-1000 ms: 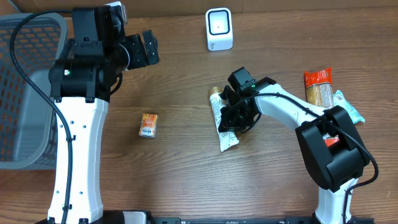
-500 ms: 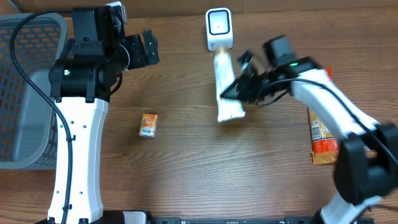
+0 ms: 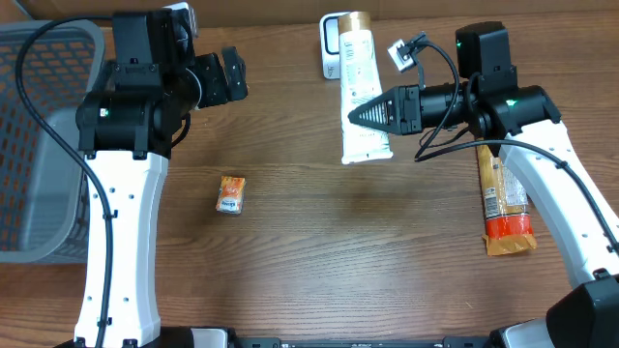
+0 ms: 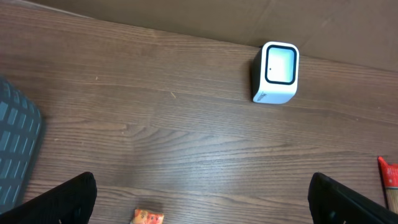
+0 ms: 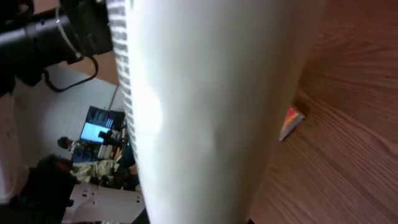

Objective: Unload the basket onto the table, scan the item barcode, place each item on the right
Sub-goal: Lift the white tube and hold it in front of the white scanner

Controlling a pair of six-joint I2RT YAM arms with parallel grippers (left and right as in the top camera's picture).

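Horizontally outstretched, the right end effector (image 3: 356, 118) clamps the tube (image 3: 364, 87) over the scanner (image 3: 330, 56).

Brown wood-grain table (image 3: 319, 280) fills the overhead and left wrist views, evenly lit, with only soft, faint shadows. A plain tan board (image 4: 280, 18), cardboard-like, runs along its far edge, and a grey mesh basket (image 3: 39, 116) sits at the left end. In the right wrist view, past the table edge, the room is blurred: a pale wall or floor (image 5: 68, 93), a small lit blue screen (image 5: 98, 127), and dark clutter below it, possibly a desk.
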